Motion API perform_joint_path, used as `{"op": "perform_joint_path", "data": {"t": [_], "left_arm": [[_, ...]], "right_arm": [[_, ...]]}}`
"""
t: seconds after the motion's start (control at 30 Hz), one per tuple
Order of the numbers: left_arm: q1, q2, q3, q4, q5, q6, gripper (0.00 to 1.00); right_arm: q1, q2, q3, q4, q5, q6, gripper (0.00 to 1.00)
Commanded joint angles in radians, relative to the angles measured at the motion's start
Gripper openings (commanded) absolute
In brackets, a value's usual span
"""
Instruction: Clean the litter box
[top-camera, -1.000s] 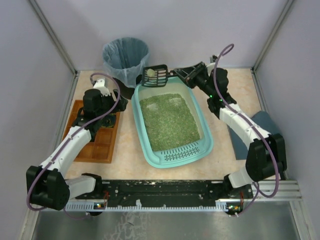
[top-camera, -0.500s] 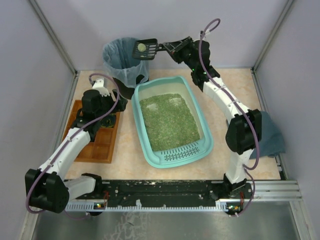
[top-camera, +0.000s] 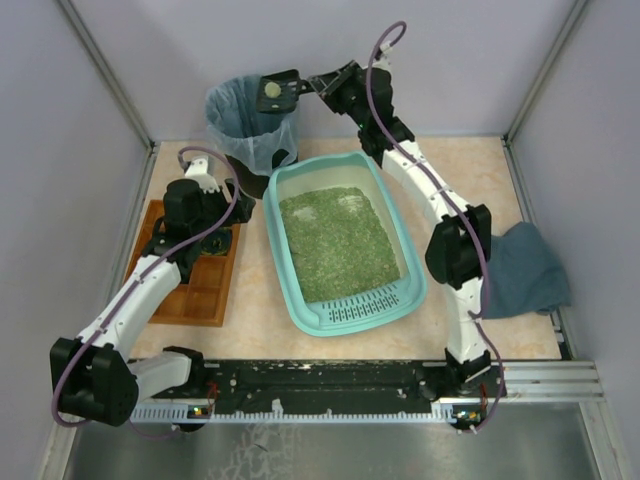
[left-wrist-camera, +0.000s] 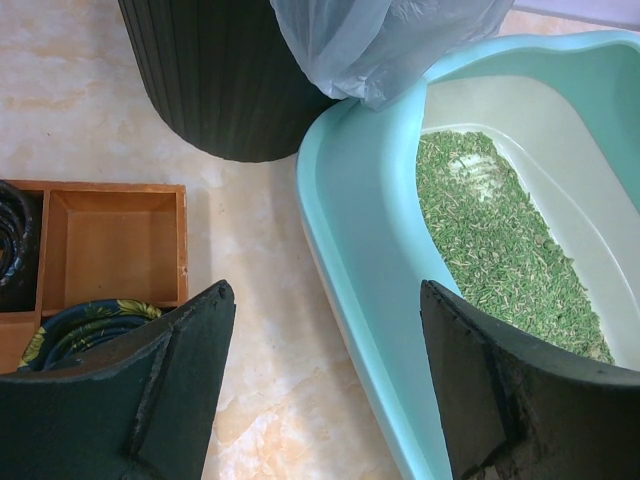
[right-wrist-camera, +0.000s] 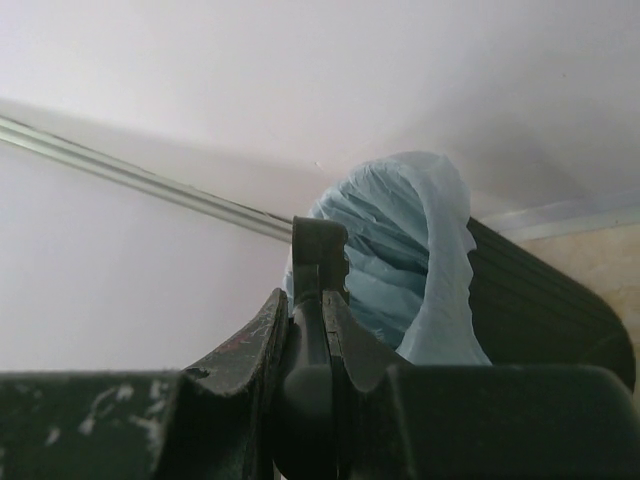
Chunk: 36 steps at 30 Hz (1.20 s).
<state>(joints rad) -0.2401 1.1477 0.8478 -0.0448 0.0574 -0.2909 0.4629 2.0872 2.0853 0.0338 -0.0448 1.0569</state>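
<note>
The teal litter box lies in the middle of the table with green litter in it and its slotted lip toward me; its left wall shows in the left wrist view. My right gripper is shut on the handle of a black scoop, seen edge-on in the right wrist view. The scoop carries a pale clump and is held above the rim of the black bin with the blue-grey bag. My left gripper is open and empty, above the table between the wooden tray and the litter box.
A brown wooden compartment tray lies at the left, with dark round items in it. A grey-blue cloth lies at the right edge. Walls enclose the table on three sides.
My right arm has lifted the scoop with the clump from the litter box's far end and carried it left, over the bin. The left arm has stayed still.
</note>
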Motion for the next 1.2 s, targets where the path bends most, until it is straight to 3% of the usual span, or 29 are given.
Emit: {"op": "perform_joint_path", "data": {"t": [0.0, 0.67, 1.17], "left_arm": [[0.002, -0.005, 0.003, 0.014, 0.016, 0.007, 0.8], [0.002, -0.007, 0.007, 0.005, 0.016, 0.013, 0.8], [0.002, -0.005, 0.005, 0.012, 0.041, 0.025, 0.79]], "right_arm": [[0.041, 0.044, 0.136, 0.04, 0.047, -0.183, 0.0], [0.174, 0.11, 0.173, 0.223, 0.16, -0.94, 0.0], [0.2, -0.028, 0.051, 0.324, 0.115, -1.006, 0.0]]}}
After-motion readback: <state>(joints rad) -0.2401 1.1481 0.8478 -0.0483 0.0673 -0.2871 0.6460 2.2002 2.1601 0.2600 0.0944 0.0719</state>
